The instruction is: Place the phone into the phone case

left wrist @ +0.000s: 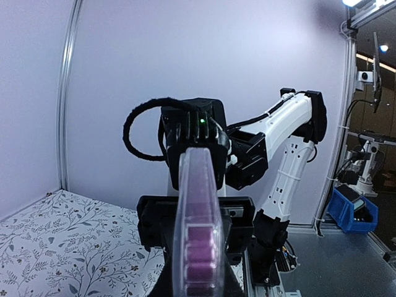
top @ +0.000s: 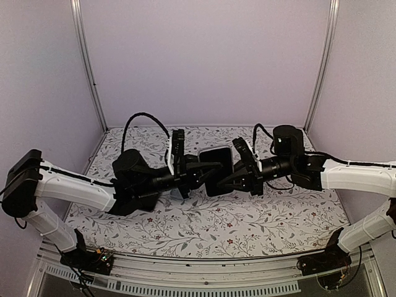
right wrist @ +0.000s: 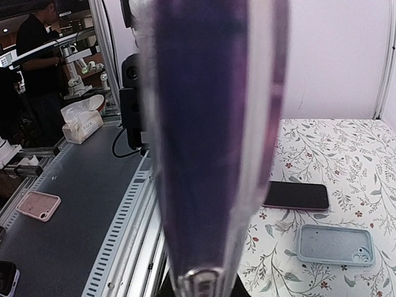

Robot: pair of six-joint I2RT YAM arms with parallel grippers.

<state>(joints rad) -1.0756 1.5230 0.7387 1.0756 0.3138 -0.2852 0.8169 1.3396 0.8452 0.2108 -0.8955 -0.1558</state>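
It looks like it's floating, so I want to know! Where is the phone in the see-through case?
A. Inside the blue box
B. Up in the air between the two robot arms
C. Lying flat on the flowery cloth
B: the phone is up above the flowery cloth, with the left gripper and the right gripper at its two sides.
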